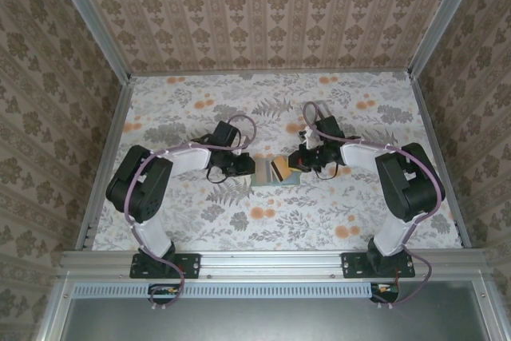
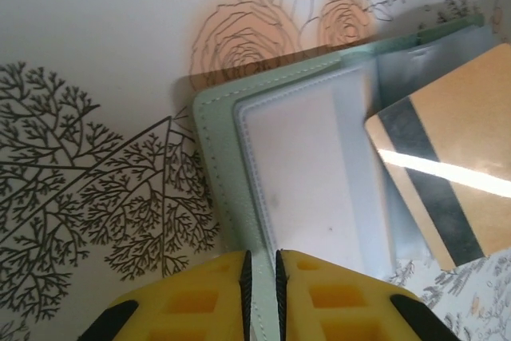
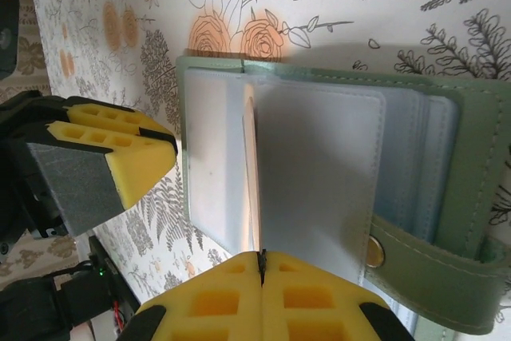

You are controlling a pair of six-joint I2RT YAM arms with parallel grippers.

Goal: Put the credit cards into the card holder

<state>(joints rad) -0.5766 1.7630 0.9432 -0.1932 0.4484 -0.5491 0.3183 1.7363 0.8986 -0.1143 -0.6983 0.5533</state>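
Muted-green card holder [image 3: 447, 221] lying open on the floral table, clear pockets showing, snap tab hanging aside; tan credit card [image 2: 455, 177] with dark stripe sitting tilted, partly inside a pocket

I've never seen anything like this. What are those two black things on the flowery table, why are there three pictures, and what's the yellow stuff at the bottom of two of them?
The black things are two robot arms bolted to the table's near edge. One picture looks down from above; the other two come from small cameras on each arm's wrist, so the yellow blocks are that arm's own fingers.

Between the arms, on the flowered table, lies an open green card holder with clear pockets and a snap tab.

The left gripper is closing at the holder's edge, its fingers nearly closed, apparently to steady it. The right gripper is closed on the thin edge of a tan credit card with a dark stripe, which stands among the pockets, seemingly being slid in.
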